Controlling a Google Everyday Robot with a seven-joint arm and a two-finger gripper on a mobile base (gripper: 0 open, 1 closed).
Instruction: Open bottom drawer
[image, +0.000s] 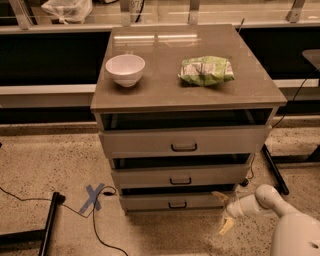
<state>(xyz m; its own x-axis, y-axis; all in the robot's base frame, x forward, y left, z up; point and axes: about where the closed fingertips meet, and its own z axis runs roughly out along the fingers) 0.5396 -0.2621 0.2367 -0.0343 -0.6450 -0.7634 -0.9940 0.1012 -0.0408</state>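
Observation:
The bottom drawer (150, 202) is the lowest, shallowest grey front of the cabinet, with a small dark bar handle (177, 205). It stands a little way out, with a dark gap above it. My gripper (220, 213) is low at the drawer's right end, just off the cabinet's front right corner. It is open and empty, with one finger (219, 195) up by the drawer's top edge and the other down near the floor. It is well to the right of the handle. The white arm (260, 200) comes in from the lower right.
The middle drawer (150, 178) and the top drawer (145, 141) also stand slightly out. A white bowl (125, 69) and a green bag (206, 70) lie on the cabinet top. A blue tape cross (93, 197), cables and a black stand leg (49, 225) lie on the floor at left.

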